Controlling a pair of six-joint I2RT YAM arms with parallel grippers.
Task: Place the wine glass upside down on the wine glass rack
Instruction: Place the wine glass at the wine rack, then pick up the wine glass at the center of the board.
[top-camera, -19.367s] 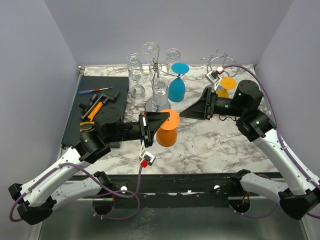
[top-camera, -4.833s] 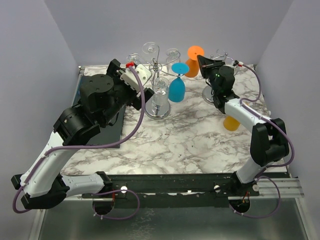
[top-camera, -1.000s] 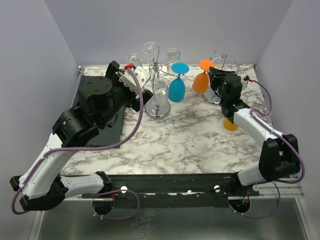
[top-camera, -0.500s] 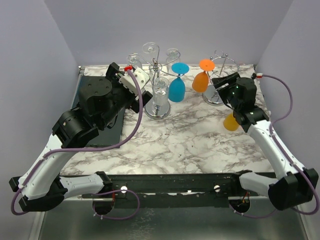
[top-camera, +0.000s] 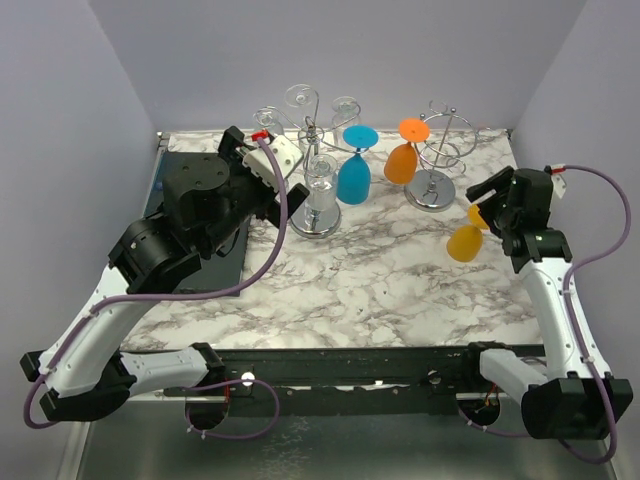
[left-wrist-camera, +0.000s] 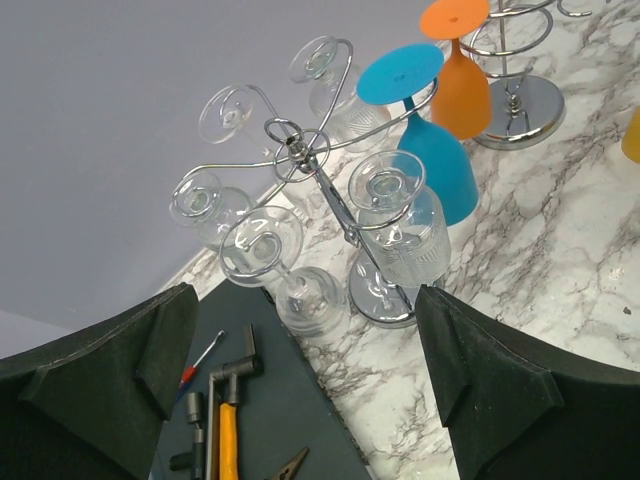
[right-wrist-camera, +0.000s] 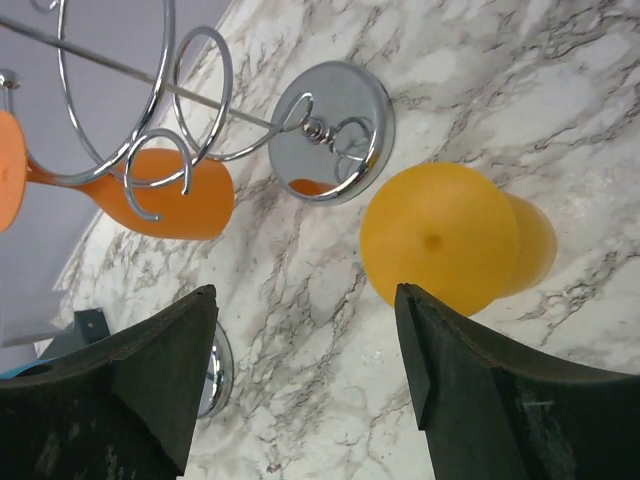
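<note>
Hanging upside down on the right-hand wire rack (top-camera: 447, 135): orange wine glass (top-camera: 401, 163). The foot is on top at a rack arm and the bowl mouth points down. Its long axis is near vertical, with a slight lean. The glass hangs clear of the marble table (top-camera: 350, 280), just left of the rack's chrome base (top-camera: 432, 192). Nothing grips it.

Right gripper (right-wrist-camera: 305, 320): fingers apart, empty. The arm runs up the right side of the table with the elbow bent and the wrist turned toward the rack. The gripper is off the rack's right side, not touching it. A yellow glass (right-wrist-camera: 455, 240) stands upside down on the table near this gripper (foot disc faces the wrist camera, bowl behind it).

Left gripper (left-wrist-camera: 300, 380): fingers spread wide, empty. The arm is raised over the dark mat (left-wrist-camera: 290, 410) and angled toward the left rack (left-wrist-camera: 300, 150). That rack carries clear glasses (left-wrist-camera: 395, 230) and a blue glass (left-wrist-camera: 430, 160).
</note>
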